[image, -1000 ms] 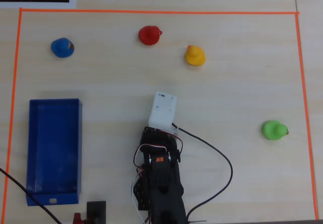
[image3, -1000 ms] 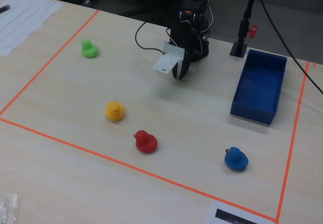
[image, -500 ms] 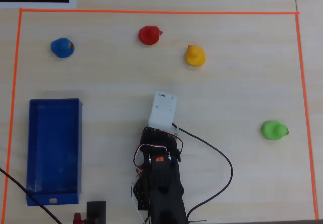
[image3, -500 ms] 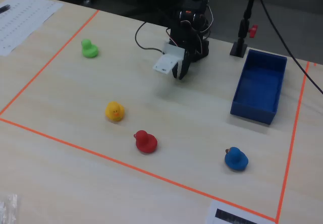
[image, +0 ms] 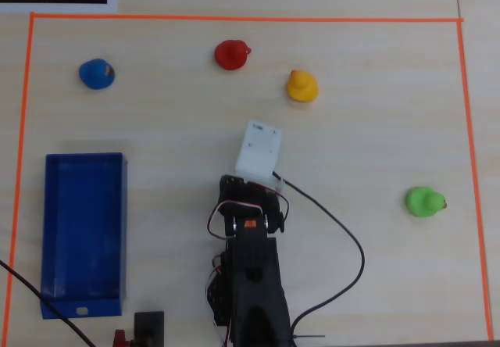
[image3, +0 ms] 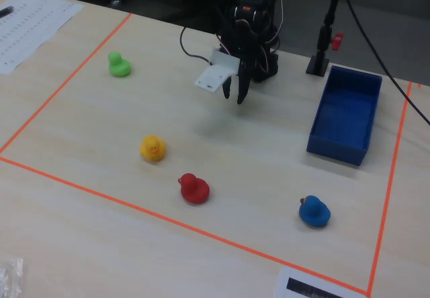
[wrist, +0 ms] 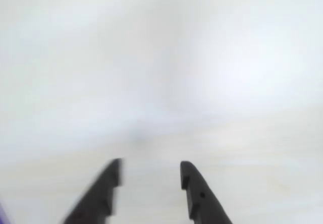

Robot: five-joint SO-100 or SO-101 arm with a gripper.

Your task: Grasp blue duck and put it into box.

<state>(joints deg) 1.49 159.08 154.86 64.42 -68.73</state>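
The blue duck (image: pixel 96 73) sits at the far left of the overhead view, inside the orange tape; in the fixed view it (image3: pixel 314 211) is near the front right. The blue box (image: pixel 83 234) is open-topped and empty at the left; it also shows in the fixed view (image3: pixel 345 115). My gripper (image3: pixel 234 96) hangs above the table near the arm base, far from the duck. In the overhead view the white camera block hides it. In the wrist view its two dark fingers stand apart with nothing between them (wrist: pixel 150 169).
A red duck (image: pixel 231 54), a yellow duck (image: pixel 301 86) and a green duck (image: pixel 424 202) stand on the table. Orange tape (image: pixel 234 19) frames the work area. A black cable (image: pixel 344 237) loops right of the arm.
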